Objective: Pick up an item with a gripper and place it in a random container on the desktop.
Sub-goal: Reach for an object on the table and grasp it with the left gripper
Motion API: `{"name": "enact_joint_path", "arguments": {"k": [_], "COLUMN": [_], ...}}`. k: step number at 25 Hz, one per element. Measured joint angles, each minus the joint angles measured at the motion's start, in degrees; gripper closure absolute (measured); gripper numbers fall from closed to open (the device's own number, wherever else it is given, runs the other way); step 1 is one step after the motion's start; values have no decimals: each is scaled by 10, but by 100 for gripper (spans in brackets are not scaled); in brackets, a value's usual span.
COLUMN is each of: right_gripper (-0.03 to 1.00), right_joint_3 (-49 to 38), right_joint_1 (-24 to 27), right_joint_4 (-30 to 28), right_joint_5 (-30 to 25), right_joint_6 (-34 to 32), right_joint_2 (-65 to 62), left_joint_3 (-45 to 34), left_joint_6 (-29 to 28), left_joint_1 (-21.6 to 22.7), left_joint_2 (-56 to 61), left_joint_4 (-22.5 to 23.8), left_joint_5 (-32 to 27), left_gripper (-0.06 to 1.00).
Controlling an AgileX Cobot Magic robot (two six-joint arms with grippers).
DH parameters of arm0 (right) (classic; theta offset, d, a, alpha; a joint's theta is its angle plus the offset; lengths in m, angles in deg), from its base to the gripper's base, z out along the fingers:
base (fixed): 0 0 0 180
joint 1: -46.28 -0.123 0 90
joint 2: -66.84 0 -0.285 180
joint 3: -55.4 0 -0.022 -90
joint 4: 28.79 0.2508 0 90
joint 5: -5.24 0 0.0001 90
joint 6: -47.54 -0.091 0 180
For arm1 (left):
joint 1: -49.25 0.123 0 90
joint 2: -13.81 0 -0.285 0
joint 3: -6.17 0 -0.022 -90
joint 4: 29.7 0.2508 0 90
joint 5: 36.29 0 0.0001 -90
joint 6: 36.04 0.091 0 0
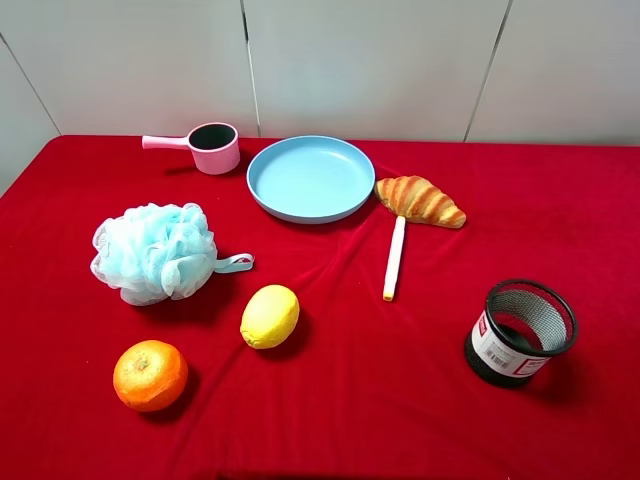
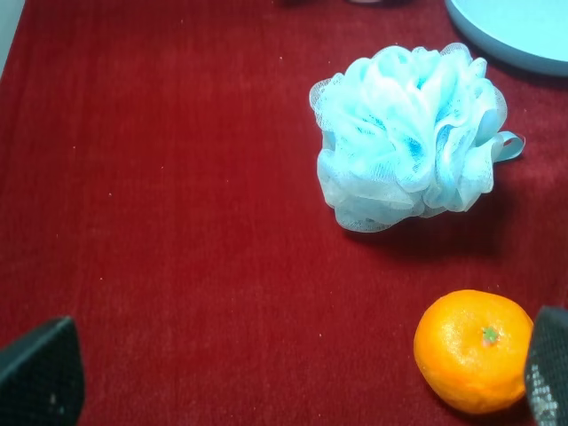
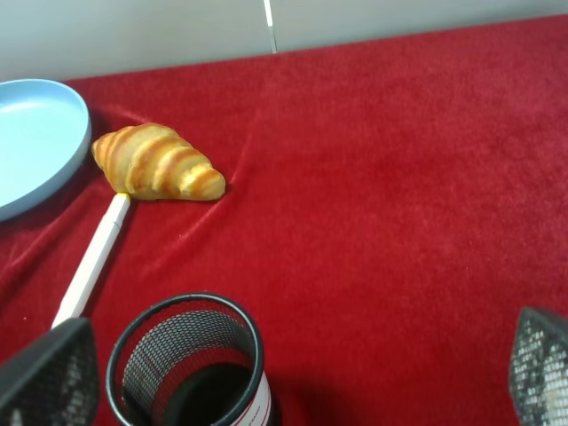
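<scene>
The orange (image 1: 150,375) lies on the red cloth at the front left; the left wrist view shows it (image 2: 473,350) beside one black fingertip (image 2: 549,364). The light-blue plate (image 1: 311,178) stands empty at the back middle; its rim shows in the left wrist view (image 2: 515,31) and the right wrist view (image 3: 35,146). My left gripper (image 2: 293,377) is open and empty above the cloth, with the orange near one finger. My right gripper (image 3: 293,377) is open and empty above the black mesh cup (image 3: 188,366). Neither arm shows in the exterior high view.
A light-blue bath pouf (image 1: 155,251) sits at the left, a yellow lemon (image 1: 270,316) near the front middle. A pink handled cup (image 1: 212,147) stands at the back. A croissant (image 1: 420,201) and a white pen (image 1: 394,258) lie right of the plate. The black mesh cup (image 1: 520,332) stands at the right.
</scene>
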Motion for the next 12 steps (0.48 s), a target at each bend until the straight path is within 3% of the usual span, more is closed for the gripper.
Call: {"name": "enact_joint_path", "arguments": {"k": [12], "right_gripper": [28], "right_joint_3": [0], "right_joint_1": [0], "right_joint_4": [0], "right_joint_5": [0], "right_joint_6": [0], "right_joint_2": [0], "left_joint_3": [0], "left_joint_6": [0], "left_joint_1": [0], "left_joint_2": [0], "left_joint_4": [0], "left_joint_5": [0], "left_gripper": [-4]}}
